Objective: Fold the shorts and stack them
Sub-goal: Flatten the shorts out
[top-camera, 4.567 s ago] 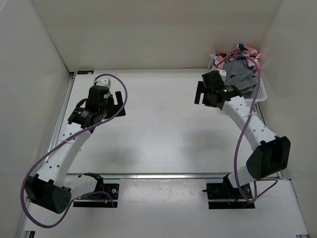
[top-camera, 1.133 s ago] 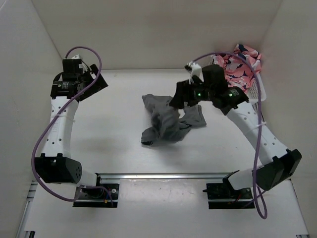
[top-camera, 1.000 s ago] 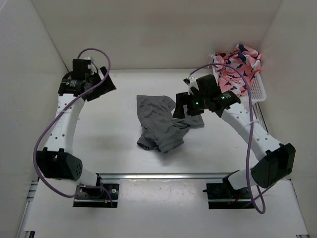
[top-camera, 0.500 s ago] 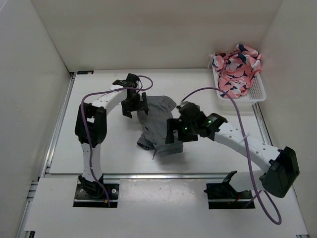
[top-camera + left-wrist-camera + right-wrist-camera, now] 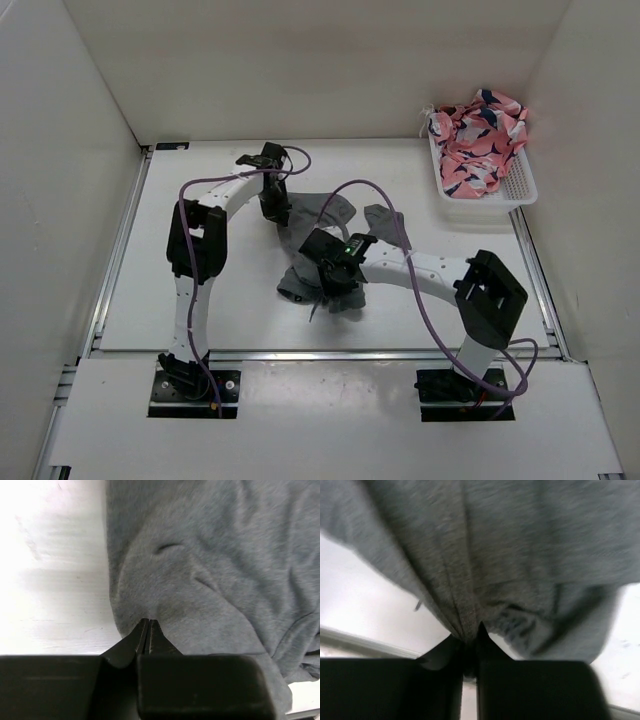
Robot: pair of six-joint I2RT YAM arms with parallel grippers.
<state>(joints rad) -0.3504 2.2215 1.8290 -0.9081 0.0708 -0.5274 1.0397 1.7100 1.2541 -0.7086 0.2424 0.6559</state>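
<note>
My left gripper has its fingers pressed together on the edge of the shorts. The grey cloth spreads ahead of it and to its right (it lies smooth at the fingertips). My right gripper is clamped on a bunched fold, with the rest of the cloth lying ahead of its tips on the table.
</note>
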